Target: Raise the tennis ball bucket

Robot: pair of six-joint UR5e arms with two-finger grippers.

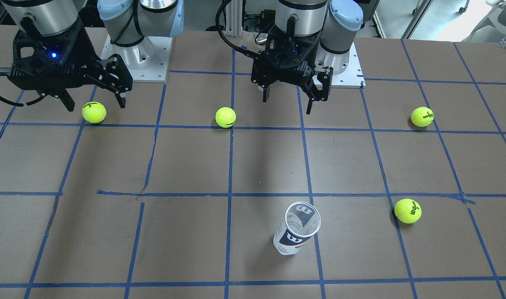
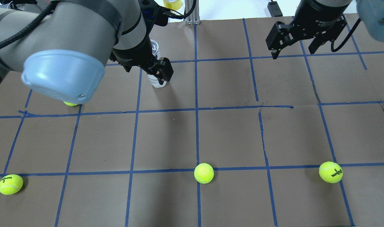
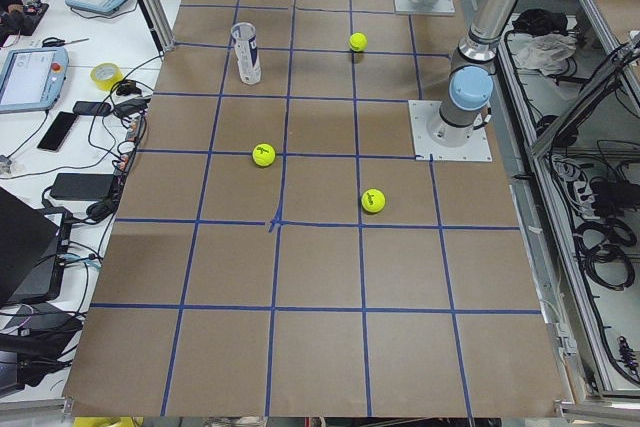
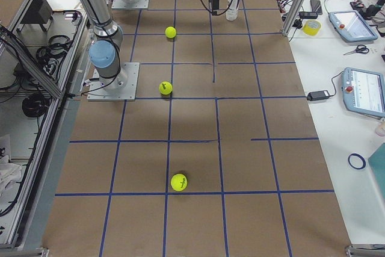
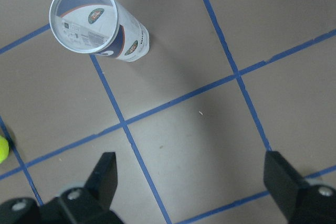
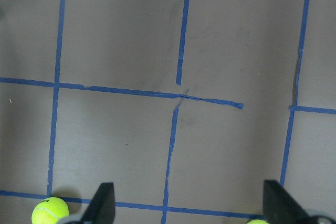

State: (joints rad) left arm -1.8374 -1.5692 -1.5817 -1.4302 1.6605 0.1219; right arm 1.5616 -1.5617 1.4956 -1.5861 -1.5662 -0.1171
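The tennis ball bucket (image 1: 296,232) is a clear can with a white and navy label. It stands upright and looks empty, on the brown table on the side far from the robot. It also shows in the overhead view (image 2: 157,82) and at the top left of the left wrist view (image 5: 100,27). My left gripper (image 1: 292,101) (image 5: 194,182) is open and empty. It hangs high over the table, short of the can, not touching it. My right gripper (image 1: 94,99) (image 6: 190,203) is open and empty, off to the other side.
Several yellow-green tennis balls lie scattered on the table: one below my right gripper (image 1: 94,112), one mid-table (image 1: 225,117), two on my left side (image 1: 422,116) (image 1: 407,210). Blue tape lines grid the table. Desks with tablets (image 4: 364,91) line the far edge.
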